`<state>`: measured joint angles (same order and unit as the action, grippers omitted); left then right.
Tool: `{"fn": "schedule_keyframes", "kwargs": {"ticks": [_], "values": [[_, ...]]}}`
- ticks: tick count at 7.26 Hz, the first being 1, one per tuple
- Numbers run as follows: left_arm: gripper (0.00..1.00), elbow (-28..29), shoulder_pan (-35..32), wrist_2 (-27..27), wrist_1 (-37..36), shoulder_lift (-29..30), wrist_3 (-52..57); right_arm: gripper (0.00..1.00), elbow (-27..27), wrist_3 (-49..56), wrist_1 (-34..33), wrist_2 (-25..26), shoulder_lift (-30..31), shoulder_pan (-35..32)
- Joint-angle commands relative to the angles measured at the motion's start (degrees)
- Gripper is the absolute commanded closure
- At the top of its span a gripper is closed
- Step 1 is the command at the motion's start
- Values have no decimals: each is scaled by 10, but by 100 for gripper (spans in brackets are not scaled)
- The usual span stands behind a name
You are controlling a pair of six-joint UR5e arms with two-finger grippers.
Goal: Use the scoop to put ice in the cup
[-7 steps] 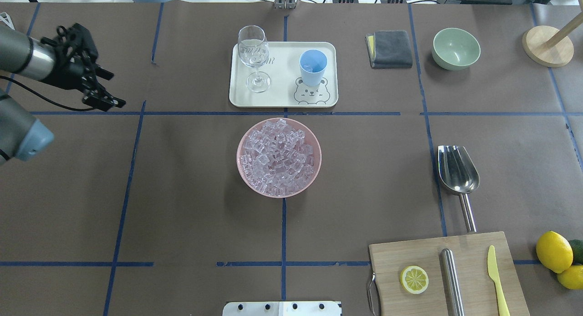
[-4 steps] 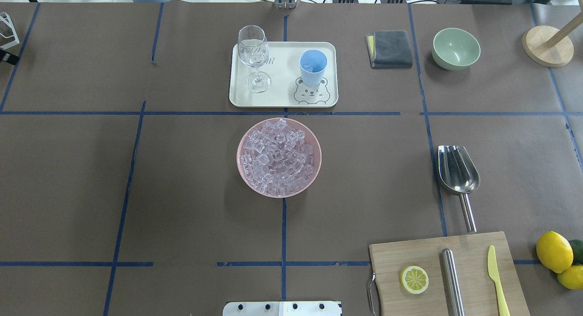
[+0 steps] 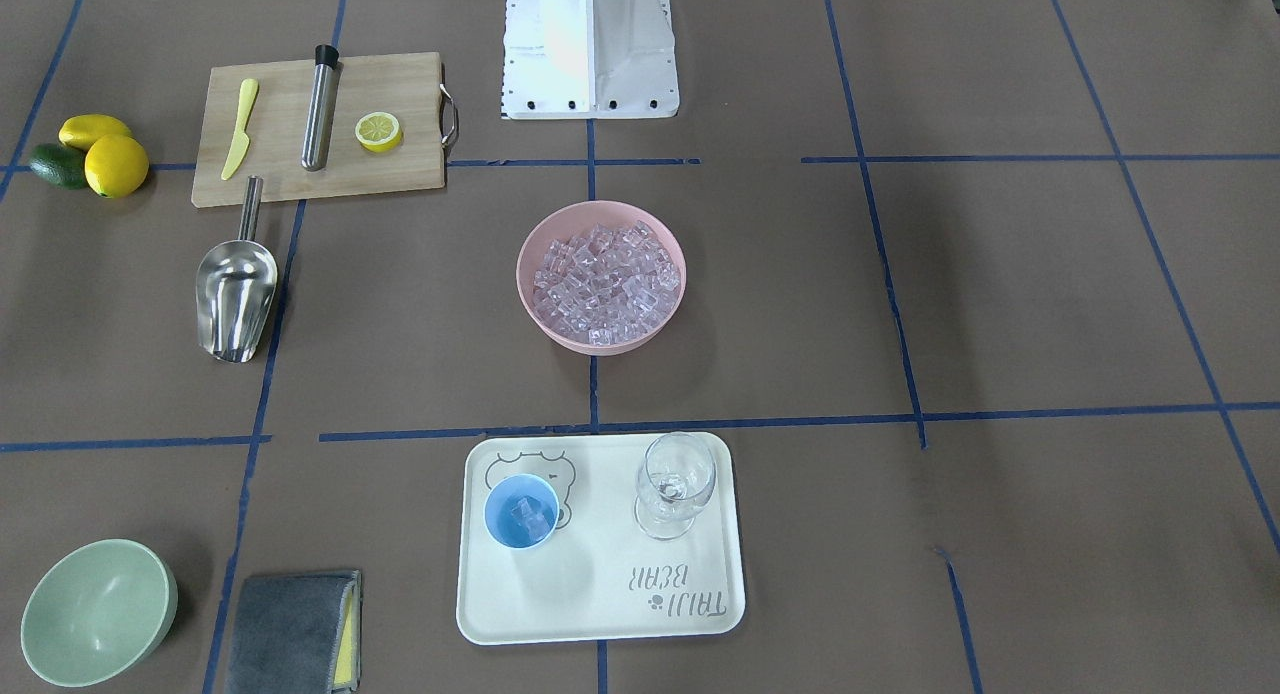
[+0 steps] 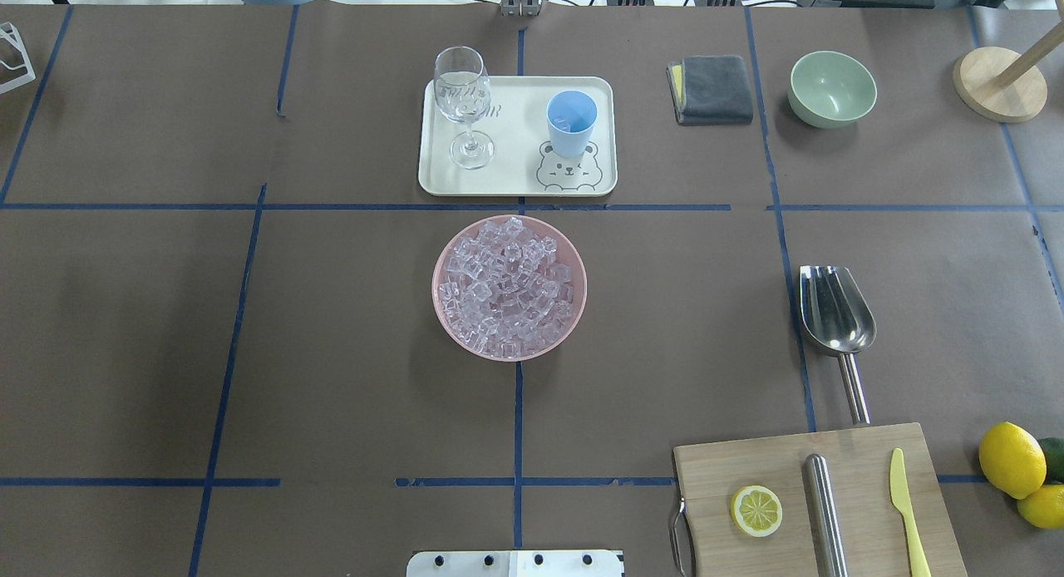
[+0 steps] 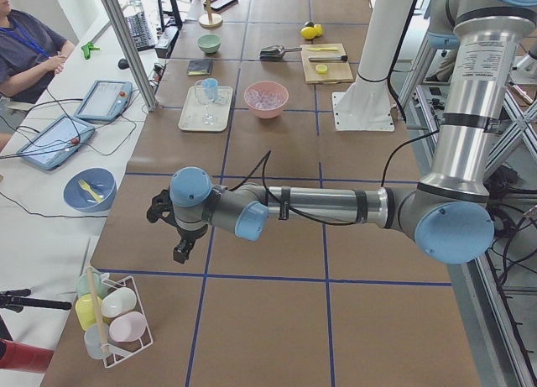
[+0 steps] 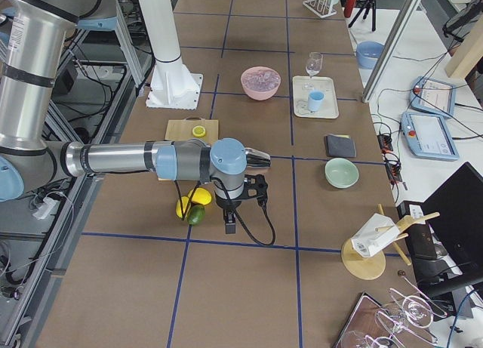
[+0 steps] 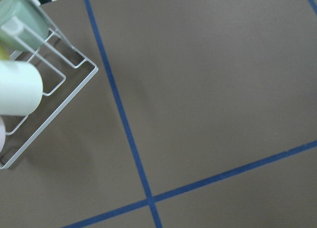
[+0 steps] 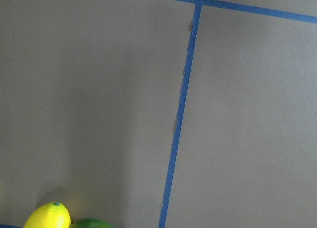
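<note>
The ice (image 4: 509,288) is piled in a pink bowl (image 4: 440,311) at the table's middle; it also shows in the front view (image 3: 600,279). The light-blue cup (image 4: 571,121) stands on a white tray (image 4: 515,178), and the front view shows a few clear cubes inside the cup (image 3: 521,511). The steel scoop (image 4: 835,311) lies free on the table at the right, its handle toward the cutting board. My left gripper (image 5: 179,253) hangs over the table's far left end. My right gripper (image 6: 230,227) hangs near the lemons. Both are open.
A wine glass (image 4: 462,95) shares the tray. A grey cloth (image 4: 711,88) and a green bowl (image 4: 831,88) are at the back right. A cutting board (image 4: 864,494) holds a lemon half, a steel cylinder and a yellow knife. Lemons (image 4: 1010,459) lie beside it. A cup rack (image 5: 113,316) stands far left.
My left arm and gripper have drawn back out of the overhead view to the left. Nothing on the table has moved.
</note>
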<state>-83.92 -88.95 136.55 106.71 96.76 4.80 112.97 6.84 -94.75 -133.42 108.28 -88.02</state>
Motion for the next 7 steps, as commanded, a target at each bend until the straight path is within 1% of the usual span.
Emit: {"fn": "schedule_keyframes", "kwargs": {"ticks": [1, 2, 7], "values": [[0, -53, -13, -8, -139, -10, 25, 0, 0, 0, 2, -2, 4, 0], [0, -63, -15, -5, -138, -37, 23, 0, 0, 1, 3, -1, 5, 0], [0, -59, -15, -7, -135, -54, 21, 0, -1, 0, 4, -1, -4, -6]]}}
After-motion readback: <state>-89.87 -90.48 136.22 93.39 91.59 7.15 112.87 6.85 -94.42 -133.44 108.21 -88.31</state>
